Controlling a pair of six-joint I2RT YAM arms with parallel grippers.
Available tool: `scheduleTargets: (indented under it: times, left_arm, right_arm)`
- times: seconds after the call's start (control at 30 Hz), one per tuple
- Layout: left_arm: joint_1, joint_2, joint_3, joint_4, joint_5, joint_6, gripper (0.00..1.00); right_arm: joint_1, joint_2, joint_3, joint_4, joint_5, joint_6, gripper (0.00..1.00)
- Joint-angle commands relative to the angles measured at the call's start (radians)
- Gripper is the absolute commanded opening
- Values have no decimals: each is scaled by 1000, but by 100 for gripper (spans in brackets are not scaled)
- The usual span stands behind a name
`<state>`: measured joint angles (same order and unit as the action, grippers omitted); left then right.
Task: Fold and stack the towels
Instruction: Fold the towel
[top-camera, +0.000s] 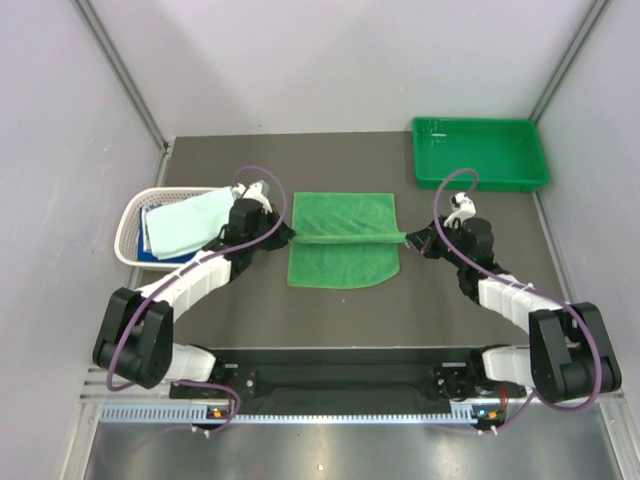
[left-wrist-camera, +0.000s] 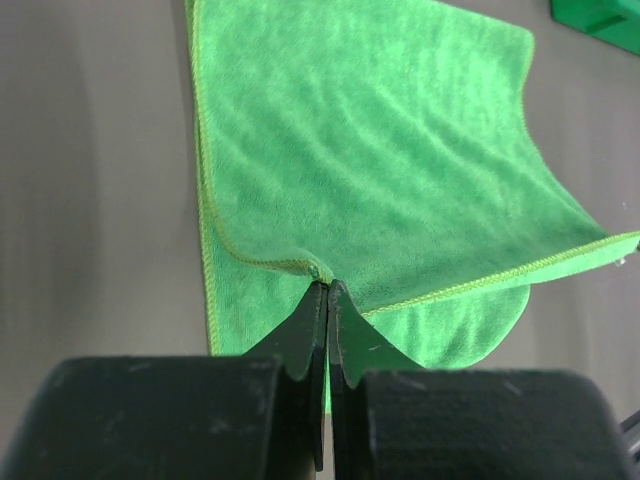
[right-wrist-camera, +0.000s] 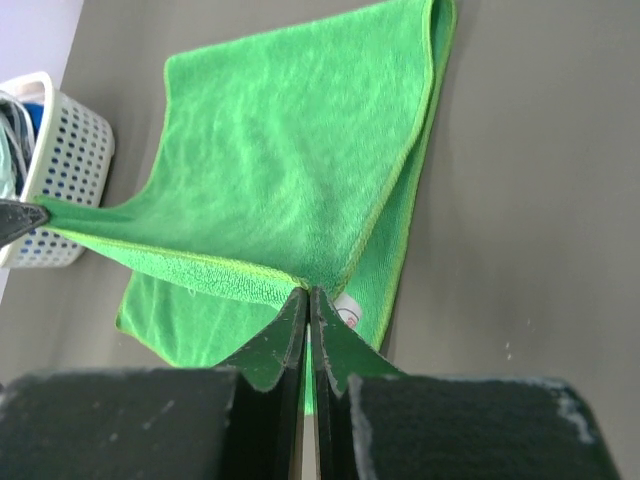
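Mid-fold on the green towel (top-camera: 345, 215), centre of the desk (top-camera: 330, 320).

- Left fingers (left-wrist-camera: 327, 292): pressed together, clamped on one corner of the hemmed edge.
- Right fingers (right-wrist-camera: 307, 297): same, clamped on the opposite corner of that edge.
- The edge runs taut between them, raised off the cloth below and sitting about halfway across the towel. The rest lies flat on the desk, with part of a lower layer showing on the near side.

Why it's held like this (my read): pinching both corners keeps the edge straight, so the towel folds over in half without bunching, and the lift stops it dragging on the layer underneath.

Pose: both arms reach forward from their bases and bend inward at the elbow. The wrists point at each other across the towel, left one at its left side, right one at its right, roughly level and low over the desk.

Elsewhere: a pale towel (top-camera: 190, 222) sits folded on top of a blue one in the white basket (top-camera: 128, 225) just beside the left arm. The green tray (top-camera: 480, 186) is at the far right, well apart from the towel. There's a stack in the basket, so I'd say the task is already under way.
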<state>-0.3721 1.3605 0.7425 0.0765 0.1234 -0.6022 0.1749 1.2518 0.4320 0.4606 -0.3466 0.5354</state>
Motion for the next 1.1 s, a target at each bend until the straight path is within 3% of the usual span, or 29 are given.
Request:
scheduleTargets:
  times: [0.0,0.6,1.07]
  left_arm:
    - [-4,-46,26,-69,-62,-8,0]
    - [-44,-109,-72,-138,-111,-19,0]
    - [-79,-72,-170,-86,-114,-54,0]
  right_arm:
    - [12,-43,-39,53,29,-12,0]
    - [52,-71,-151,99,41,0,0]
    - [126,29,-196,194,90,34,0]
